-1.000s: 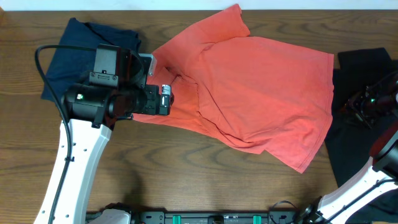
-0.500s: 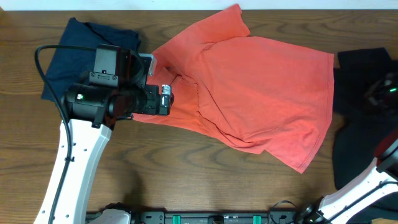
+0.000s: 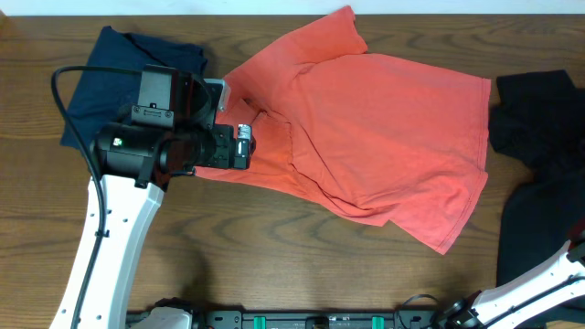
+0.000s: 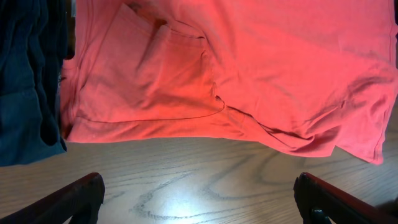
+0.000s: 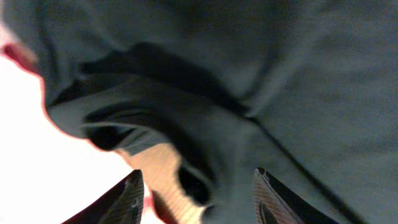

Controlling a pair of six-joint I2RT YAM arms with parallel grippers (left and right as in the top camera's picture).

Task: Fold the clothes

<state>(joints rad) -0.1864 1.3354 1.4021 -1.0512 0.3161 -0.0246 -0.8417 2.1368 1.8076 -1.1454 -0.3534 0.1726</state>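
Lying spread on the wooden surface (image 3: 274,265), the red shirt (image 3: 384,137) looks soft, light and floppy, so I would pinch it at a hem or a sleeve corner. The left fingers (image 4: 78,198) hang wide open over its edge, holding nothing. The right fingers (image 5: 127,198) are open too, close to black cloth (image 5: 280,74).

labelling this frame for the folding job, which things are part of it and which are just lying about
Part of the job: coral-red T-shirt, navy garment, black garment, left gripper, right gripper, both open.
Just there: wooden table, black rail at the near edge.
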